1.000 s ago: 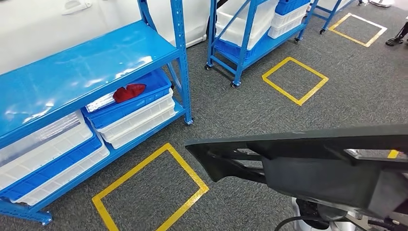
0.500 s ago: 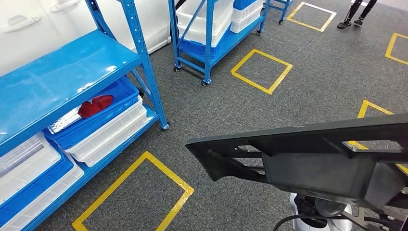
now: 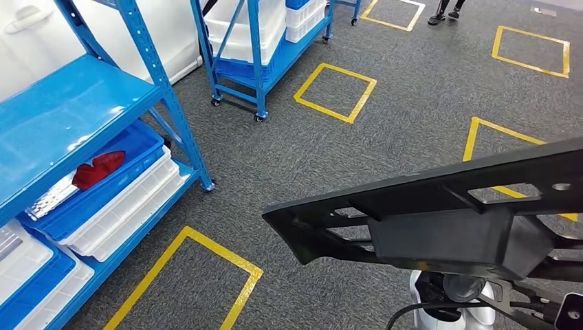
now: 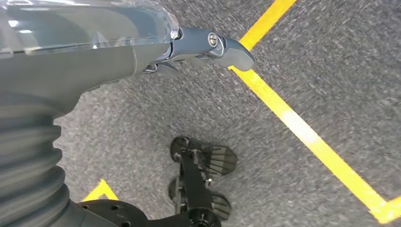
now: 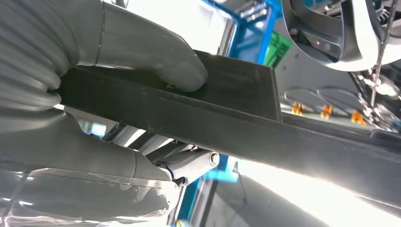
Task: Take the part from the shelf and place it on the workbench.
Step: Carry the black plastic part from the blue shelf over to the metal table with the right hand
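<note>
The part is a long black plastic panel with ribs and cut-outs (image 3: 440, 213), hanging level over the floor at the lower right of the head view. My right hand (image 5: 94, 151) grips its edge (image 5: 236, 118), the thumb (image 5: 156, 61) pressed on one face and the fingers underneath. My left hand (image 4: 142, 52) hangs by my side above the carpet, holding nothing, with a finger (image 4: 227, 47) stretched out.
A blue shelf (image 3: 69, 103) stands at the left with white bins (image 3: 124, 206) and a red object (image 3: 96, 168) in a blue bin. A wheeled blue rack (image 3: 254, 48) is further back. Yellow tape squares (image 3: 333, 89) mark the grey carpet. A person's feet (image 3: 447, 12) show at the far edge.
The whole picture has slid left as I turn right, away from the shelf. The black part keeps its place in my right hand.
</note>
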Robot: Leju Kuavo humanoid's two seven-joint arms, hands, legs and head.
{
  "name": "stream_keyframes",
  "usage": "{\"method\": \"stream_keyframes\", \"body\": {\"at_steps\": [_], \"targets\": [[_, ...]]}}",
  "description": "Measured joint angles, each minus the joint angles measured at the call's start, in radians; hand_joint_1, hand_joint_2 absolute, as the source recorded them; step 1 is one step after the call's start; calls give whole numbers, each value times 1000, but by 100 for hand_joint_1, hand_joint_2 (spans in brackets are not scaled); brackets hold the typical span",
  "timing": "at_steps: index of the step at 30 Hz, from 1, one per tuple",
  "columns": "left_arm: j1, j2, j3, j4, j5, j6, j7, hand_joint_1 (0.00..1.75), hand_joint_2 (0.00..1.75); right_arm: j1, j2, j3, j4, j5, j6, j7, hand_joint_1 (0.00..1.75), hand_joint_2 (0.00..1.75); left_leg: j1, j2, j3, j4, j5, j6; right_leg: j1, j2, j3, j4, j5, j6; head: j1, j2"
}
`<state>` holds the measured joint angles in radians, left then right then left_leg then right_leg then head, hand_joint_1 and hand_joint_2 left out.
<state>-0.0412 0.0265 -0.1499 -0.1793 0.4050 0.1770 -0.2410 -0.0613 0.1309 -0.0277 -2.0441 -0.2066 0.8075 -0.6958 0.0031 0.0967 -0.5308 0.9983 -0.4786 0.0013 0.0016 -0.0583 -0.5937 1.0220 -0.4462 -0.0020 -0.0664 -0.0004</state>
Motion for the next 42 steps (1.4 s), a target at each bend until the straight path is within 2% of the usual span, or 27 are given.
{"method": "stream_keyframes", "body": {"at_steps": [3, 5, 7, 8, 9, 10, 12, 14, 16, 17, 18, 20, 22, 24, 25, 26, 27, 29, 31, 33, 34, 36, 38, 39, 40, 41, 42], "targets": [[1, 3, 0, 0, -8, 6, 10, 0, 175, 7, 0, -1, -1, -2, -2, 0, 175, 175, 1, 17, 6, 0, -6, -18, 4, 24, -1, -8, 1, -17, 0, 0], [0, 6, -1, 0, -12, 5, 10, 0, 175, 11, 0, -1, -3, -3, -1, 0, 175, 175, 5, -22, -7, 38, -36, -27, -2, 44, 3, -16, 6, -28, 0, 0], [1, 10, -1, 0, -16, 4, 9, 0, 175, 14, 1, 0, -4, -3, 9, 0, 175, 175, 8, -73, -61, 153, -99, -32, -4, 63, 4, -18, 9, -36, 0, 0], [1, 11, -2, 0, -17, 4, 10, 0, 175, 15, 2, 0, -4, -2, 16, 0, 175, 175, 8, -82, -95, 222, -126, -33, -2, 75, 3, -18, 9, -38, 0, 0], [3, 12, -3, 0, -18, 3, 11, 0, 175, 16, 3, 0, -3, 0, 25, 0, 175, 175, 8, -86, -121, 272, -138, -33, -1, 89, 2, -17, 10, -39, 0, 0], [4, 13, -4, 0, -18, 3, 12, 0, 175, 17, 5, 0, -2, 4, 32, 0, 175, 175, 8, -87, -132, 288, -131, -33, -1, 104, 2, -16, 10, -39, 0, 0], [4, 13, -6, 0, -21, 3, 14, 0, 175, 18, 9, 3, 1, 11, 36, 0, 175, 175, 8, -96, -98, 201, -63, -29, 0, 133, 3, -12, 9, -38, 0, 0], [1, 13, -8, 0, -24, 2, 14, 0, 175, 16, 11, 9, 4, 17, 30, 0, 175, 175, 10, -141, -41, 68, -6, -22, -1, 158, 0, -5, 8, -32, 0, 0], [-2, 14, -9, 0, -27, -2, 12, 0, 175, 12, 11, 16, 9, 22, 18, 0, 175, 175, 9, -172, -19, 14, 5, -15, -4, 179, -8, -1, 10, -20, 0, 0], [-5, 15, -10, 0, -27, -4, 11, 0, 175, 10, 10, 19, 11, 23, 13, 0, 175, 175, 7, -165, -18, 10, 6, -11, -6, 191, -11, -2, 12, -13, 0, 0], [-7, 15, -10, 0, -27, -6, 10, 0, 175, 9, 10, 23, 14, 24, 7, 1, 175, 175, 7, -152, -16, 7, 10, -5, -7, 193, -14, -1, 14, -8, 0, 0], [-10, 15, -10, 0, -22, -6, 9, 0, 175, 6, 10, 30, 17, 24, -1, 0, 175, 175, 10, -126, -13, -3, 17, 9, -4, 151, -32, 31, -7, 0, 0, 0], [-7, 15, -10, 0, -18, -5, 8, 0, 175, -2, 10, 40, 22, 22, -8, 0, 175, 175, 8, -99, -13, -7, 19, 18, -3, 88, -85, 138, -66, 6, 0, 0], [-3, 16, -10, 0, -14, -4, 9, 0, 175, -6, 9, 50, 30, 22, -16, 0, 175, 175, 5, -72, -13, -7, 17, 20, -9, 70, -144, 259, -114, 12, 0, 0], [-3, 16, -10, 0, -12, -4, 10, 0, 175, -7, 9, 54, 35, 22, -20, 0, 175, 175, 5, -58, -13, -7, 16, 19, -12, 67, -155, 281, -113, 14, 0, 0], [-3, 16, -10, 0, -10, -3, 10, 0, 175, -8, 9, 58, 39, 21, -23, 0, 175, 175, 5, -45, -12, -6, 14, 17, -14, 62, -145, 262, -95, 16, 0, 0], [-3, 16, -10, 0, -9, -3, 10, 0, 175, -11, 9, 62, 42, 21, -25, 0, 175, 175, 5, -33, -10, -6, 12, 15, -15, 52, -115, 206, -64, 15, 0, 0], [-4, 16, -10, 0, -8, -3, 10, 0, 175, -18, 9, 68, 47, 20, -26, 0, 175, 175, 2, -13, -4, -4, 6, 7, -11, 7, -38, 64, -14, 9, 0, 0], [-4, 16, -10, 0, -6, -5, 7, 0, 175, -26, 8, 72, 51, 15, -31, 0, 175, 175, -2, 4, 1, -3, 0, -5, -2, -17, -6, 1, -4, -3, 0, 0], [-5, 16, -8, 0, 0, -9, -1, 0, 175, -29, 8, 75, 54, 8, -39, 0, 175, 175, -2, 24, 8, -4, -5, -16, 3, 5, -6, -4, -4, -14, 0, 0], [-6, 16, -7, 0, 3, -11, -5, 0, 175, -30, 7, 77, 54, 4, -44, 0, 175, 175, 1, 22, 10, -1, -12, -22, 1, 17, -4, -8, -2, -19, 0, 0], [-5, 18, -4, 0, 6, -15, -11, 0, 175, -37, 5, 80, 56, -6, -50, 0, 175, 175, 6, -20, -12, 59, -54, -31, -3, 40, 1, -15, 3, -31, 0, 0], [-2, 20, -1, 0, 6, -16, -13, 0, 175, -43, 4, 82, 58, -15, -49, 0, 175, 175, 8, -73, -79, 198, -121, -35, -4, 65, 1, -17, 5, -38, 0, 0], [0, 20, 1, 0, 6, -17, -14, 0, 175, -44, 4, 83, 59, -16, -46, 0, 175, 175, 8, -82, -112, 262, -142, -36, -3, 79, 1, -16, 6, -39, 0, 0], [2, 21, 2, 0, 5, -18, -14, 0, 175, -44, 4, 83, 59, -17, -42, 0, 175, 175, 8, -86, -133, 297, -143, -36, -2, 94, 1, -16, 6, -39, 0, 0], [3, 21, 4, 0, 5, -19, -14, 0, 175, -44, 4, 83, 60, -17, -40, 0, 175, 175, 8, -88, -135, 288, -121, -34, -2, 110, 2, -15, 6, -39, 0, 0], [4, 22, 5, 0, 4, -20, -14, 0, 175, -44, 4, 83, 60, -17, -38, 0, 175, 175, 8, -93, -119, 240, -84, -31, -2, 125, 4, -14, 5, -38, 0, 0]]}}
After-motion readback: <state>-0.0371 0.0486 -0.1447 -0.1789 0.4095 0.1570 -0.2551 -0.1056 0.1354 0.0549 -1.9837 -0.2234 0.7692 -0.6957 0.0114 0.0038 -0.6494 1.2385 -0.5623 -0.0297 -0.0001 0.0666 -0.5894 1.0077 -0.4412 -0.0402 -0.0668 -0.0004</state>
